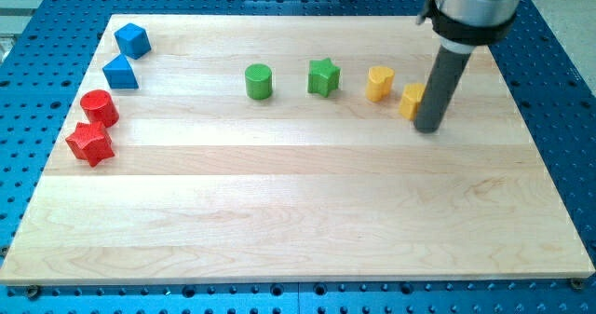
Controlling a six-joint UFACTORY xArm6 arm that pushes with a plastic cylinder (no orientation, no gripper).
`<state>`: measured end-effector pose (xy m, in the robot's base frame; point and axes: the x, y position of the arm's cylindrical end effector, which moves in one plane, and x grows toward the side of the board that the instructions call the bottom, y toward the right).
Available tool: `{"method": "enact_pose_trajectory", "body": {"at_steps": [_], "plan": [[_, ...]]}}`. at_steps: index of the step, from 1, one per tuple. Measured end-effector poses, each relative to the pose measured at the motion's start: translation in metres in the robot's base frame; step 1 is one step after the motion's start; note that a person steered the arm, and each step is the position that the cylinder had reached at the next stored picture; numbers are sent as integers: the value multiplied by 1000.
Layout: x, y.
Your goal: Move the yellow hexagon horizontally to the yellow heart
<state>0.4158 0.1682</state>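
The yellow hexagon (412, 101) lies on the wooden board (298, 211) at the view's upper right, partly hidden by my rod. The yellow heart (379, 83) lies just to its left and slightly higher, a small gap apart. My tip (429, 127) rests on the board right against the hexagon's right side, a little below its middle.
A green star (323, 76) and a green cylinder (259, 81) lie left of the heart. At the board's left edge are a blue cube (132, 40), a blue triangle (120, 73), a red cylinder (99, 107) and a red star (90, 143).
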Motion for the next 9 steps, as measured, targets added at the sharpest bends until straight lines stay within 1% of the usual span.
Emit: {"method": "enact_pose_trajectory", "body": {"at_steps": [1, 2, 3, 5, 7, 8, 9], "plan": [[14, -4], [26, -43], [18, -61], [-16, -54], [-20, -5], [-25, -1], [8, -6]]}}
